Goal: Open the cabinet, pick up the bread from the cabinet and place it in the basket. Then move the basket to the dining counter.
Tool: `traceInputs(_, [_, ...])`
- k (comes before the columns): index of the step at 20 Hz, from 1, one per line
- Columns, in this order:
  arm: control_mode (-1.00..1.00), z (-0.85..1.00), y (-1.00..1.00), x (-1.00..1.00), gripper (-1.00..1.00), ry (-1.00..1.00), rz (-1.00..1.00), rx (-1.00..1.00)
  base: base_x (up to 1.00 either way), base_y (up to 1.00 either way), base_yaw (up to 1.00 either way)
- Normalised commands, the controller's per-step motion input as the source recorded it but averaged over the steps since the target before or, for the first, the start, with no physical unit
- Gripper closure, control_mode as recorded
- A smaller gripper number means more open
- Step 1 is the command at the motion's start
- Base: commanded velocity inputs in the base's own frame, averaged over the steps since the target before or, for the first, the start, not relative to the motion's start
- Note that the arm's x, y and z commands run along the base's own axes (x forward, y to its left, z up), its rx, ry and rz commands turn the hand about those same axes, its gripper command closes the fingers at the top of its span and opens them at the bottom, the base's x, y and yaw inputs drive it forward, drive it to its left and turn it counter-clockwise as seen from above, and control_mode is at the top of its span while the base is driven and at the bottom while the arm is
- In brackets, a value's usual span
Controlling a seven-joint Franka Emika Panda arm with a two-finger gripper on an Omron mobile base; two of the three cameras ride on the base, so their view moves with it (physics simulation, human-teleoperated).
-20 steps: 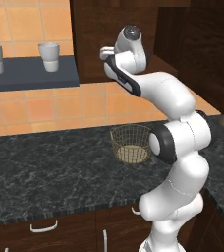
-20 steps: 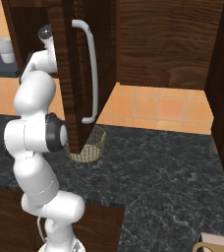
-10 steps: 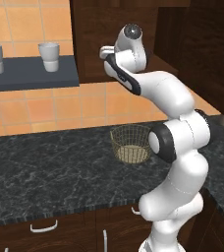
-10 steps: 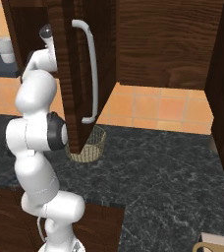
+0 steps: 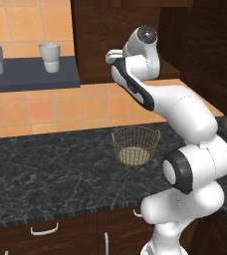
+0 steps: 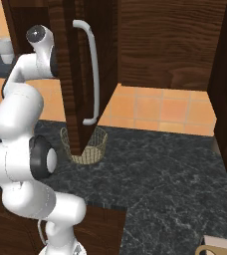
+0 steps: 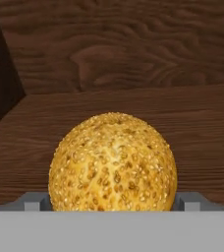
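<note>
Jaws closed on the bread (image 7: 113,163) inside the cabinet (image 7: 133,59); basket (image 5: 135,145) empty.

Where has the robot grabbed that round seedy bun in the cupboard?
Probably across its widest middle, coming straight in from the front. The round golden sesame-seeded bread bun is held between the fingers, bulging evenly to both sides. The hand is closed, with one finger on each side of the bun, squeezing its two round flanks to hold it.
</note>
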Motion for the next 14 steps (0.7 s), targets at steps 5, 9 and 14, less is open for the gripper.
traceInputs(5, [-1.0,0.28,0.01,-1.0,1.0,0.0,0.0,0.0,0.0,0.0,0.0])
traceInputs(9, [-1.0,0.21,0.13,-1.0,1.0,0.0,0.0,0.0,0.0,0.0,0.0])
traceInputs(14, [-1.0,0.05,0.15,-1.0,1.0,0.0,-0.03,0.0,0.0,0.0,0.0])
